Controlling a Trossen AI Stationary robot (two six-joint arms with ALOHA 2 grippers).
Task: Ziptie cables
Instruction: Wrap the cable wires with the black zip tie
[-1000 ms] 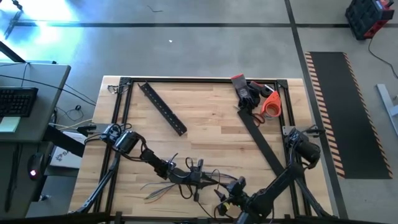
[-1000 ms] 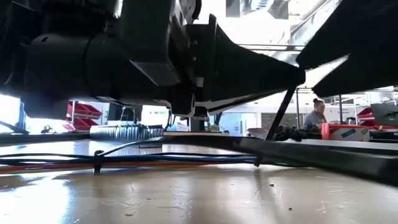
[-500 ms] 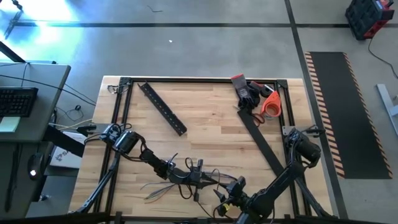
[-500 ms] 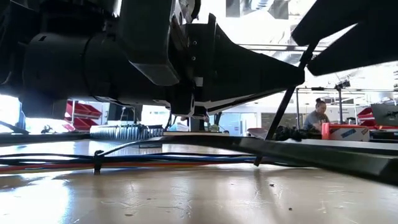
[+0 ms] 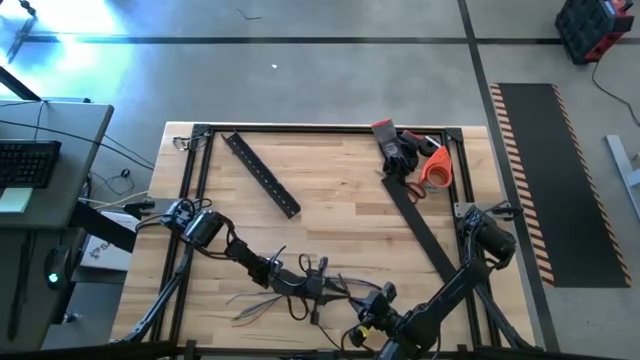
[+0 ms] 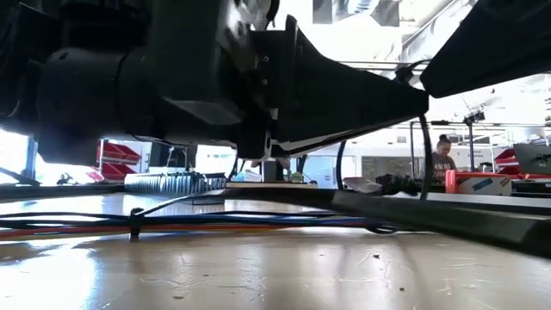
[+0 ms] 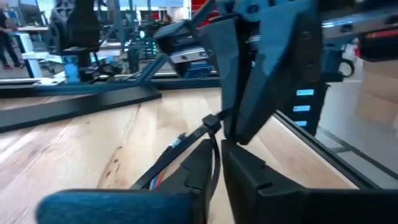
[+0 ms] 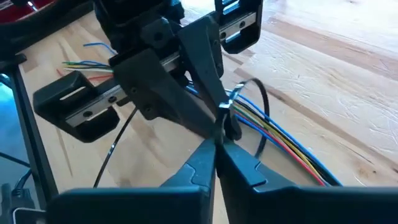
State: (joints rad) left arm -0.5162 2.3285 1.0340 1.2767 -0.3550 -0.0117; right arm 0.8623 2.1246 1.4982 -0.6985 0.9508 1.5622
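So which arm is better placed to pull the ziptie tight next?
Right, probably. The right gripper is shut on the ziptie, whose loop hangs loose around the cables. The left gripper is just starting to open beside it, so it could do the anchoring.

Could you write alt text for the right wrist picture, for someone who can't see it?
Two dark robot grippers meet tip to tip over a wooden table, pinching a black zip tie looped around the cables, a bundle of thin coloured wires. The right gripper comes from the near edge with fingers closed together; the left gripper reaches in from beyond.
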